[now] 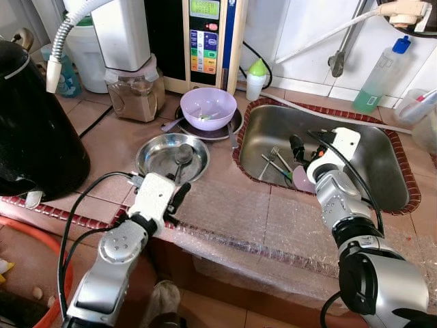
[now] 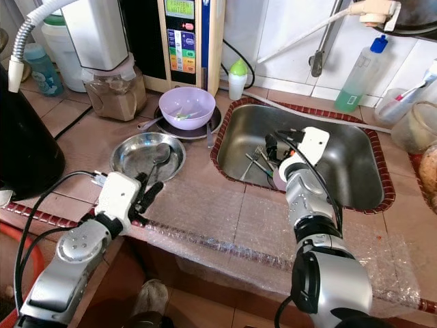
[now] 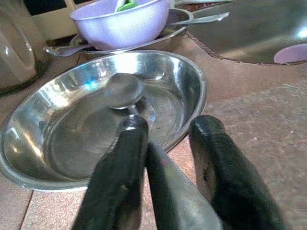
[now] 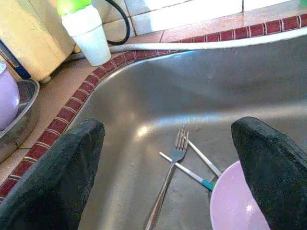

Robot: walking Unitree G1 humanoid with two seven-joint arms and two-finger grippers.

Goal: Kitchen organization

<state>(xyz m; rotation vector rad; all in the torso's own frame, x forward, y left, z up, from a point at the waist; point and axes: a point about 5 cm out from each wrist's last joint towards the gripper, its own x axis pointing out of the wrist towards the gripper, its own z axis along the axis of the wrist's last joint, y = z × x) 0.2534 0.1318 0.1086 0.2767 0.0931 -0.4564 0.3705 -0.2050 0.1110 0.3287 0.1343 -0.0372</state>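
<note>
Head stereo pair: high vantage, facing forward and down over counter (image 1: 225, 205), sink (image 1: 382, 157) and both arms; right eye shifted slightly, same scene. Left wrist camera: low, close above counter, looking along own fingers (image 3: 120, 177) into steel dish (image 3: 182, 81), purple bowl (image 3: 120, 24) behind; edge of sink at far side. Right wrist camera: close, inside sink (image 4: 201, 91), looking down between own fingers (image 4: 62, 177) at fork (image 4: 172, 167). Shared: dish (image 1: 160, 154), bowl (image 1: 208, 106), fork (image 1: 268, 162) also in head views.
</note>
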